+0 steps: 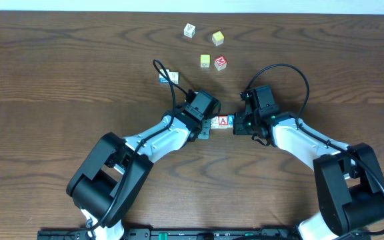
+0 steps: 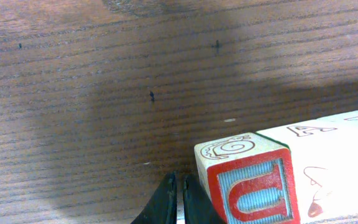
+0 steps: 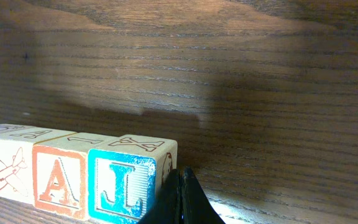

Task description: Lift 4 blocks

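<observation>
Four alphabet blocks (image 1: 223, 122) sit end to end between left gripper (image 2: 178, 200) and right gripper (image 3: 181, 198), each with jaws pressed together; if you lift unevenly, the row could buckle.

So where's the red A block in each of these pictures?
Overhead: the A block sits at the centre, with the white block on its left.
Left wrist: not clearly in it; the picture ends around the white block.
Right wrist: lower left, between the white block and the blue J block.
Shared landmark: the white block with the aeroplane drawing, the A block's neighbour.
</observation>
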